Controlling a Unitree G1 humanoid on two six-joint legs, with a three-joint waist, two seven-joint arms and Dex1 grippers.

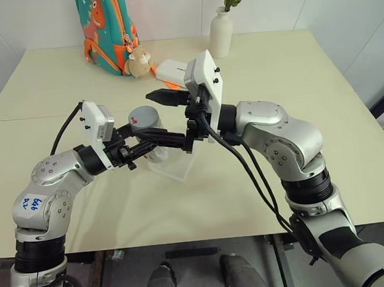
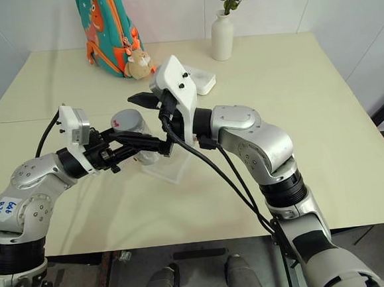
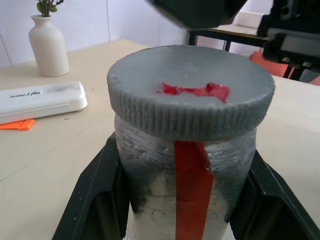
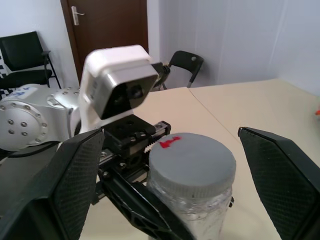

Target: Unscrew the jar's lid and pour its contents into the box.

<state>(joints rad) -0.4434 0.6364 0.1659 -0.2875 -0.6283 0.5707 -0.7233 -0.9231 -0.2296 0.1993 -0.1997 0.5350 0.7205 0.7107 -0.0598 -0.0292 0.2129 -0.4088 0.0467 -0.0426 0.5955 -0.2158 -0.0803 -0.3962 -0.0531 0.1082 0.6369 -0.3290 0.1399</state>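
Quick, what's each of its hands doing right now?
Left gripper: shut on the jar, lid still on.
Right gripper: open, fingers either side of the lid, holding nothing.

The table point(image 1: 292, 69) was pale cream, and a seam ran across it from side to side. At its far edge stood a teal backpack point(image 1: 105, 27) with an orange dinosaur print, and a small plush toy point(image 1: 138, 61) lay just beside it. A white vase point(image 1: 221, 33) with a sprig stood further along the same edge. A white oblong case point(image 1: 171, 72) lay between them, nearer to the middle. The clear box point(image 1: 178, 166) rested on the table, in front of the seam.
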